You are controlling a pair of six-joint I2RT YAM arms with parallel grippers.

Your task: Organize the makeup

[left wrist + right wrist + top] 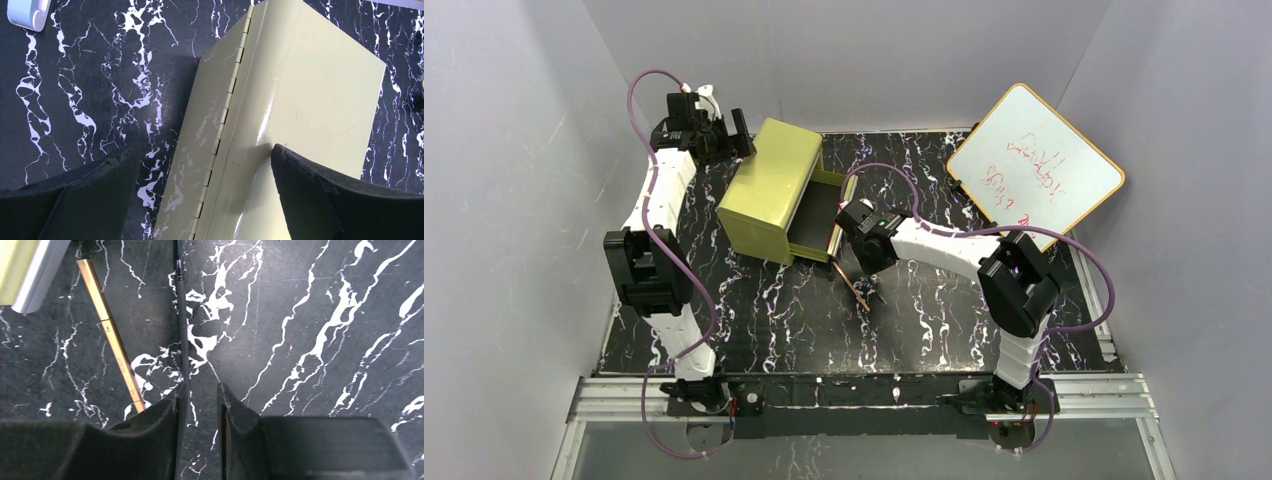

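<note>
Since the dark pencil (181, 340) lies flat on the table (325, 315) just in front of the olive-green drawer box (774, 185), running lengthwise through the gap of your right gripper (197, 392), you look to be at the pick-up step for this one item. The jaws stand narrowly parted around it. One finger is against the pencil and the other has a strip of table showing between, so nothing is clamped yet. The gold pencil (112, 335) lies just beside it on a slant, its upper end near the box's open drawer (816, 215) and its lower end by that same finger. As I judge it, your next move calls for a firm pinch low enough to catch so thin a shaft without dragging the gold one along, then a lift and a short carry into the drawer. Its inside is too dark to tell what it holds. At the box's far side your left gripper (200, 150) is spread wide and empty, one finger over the box top and the other over the table beside it, well placed to steady the box.
</note>
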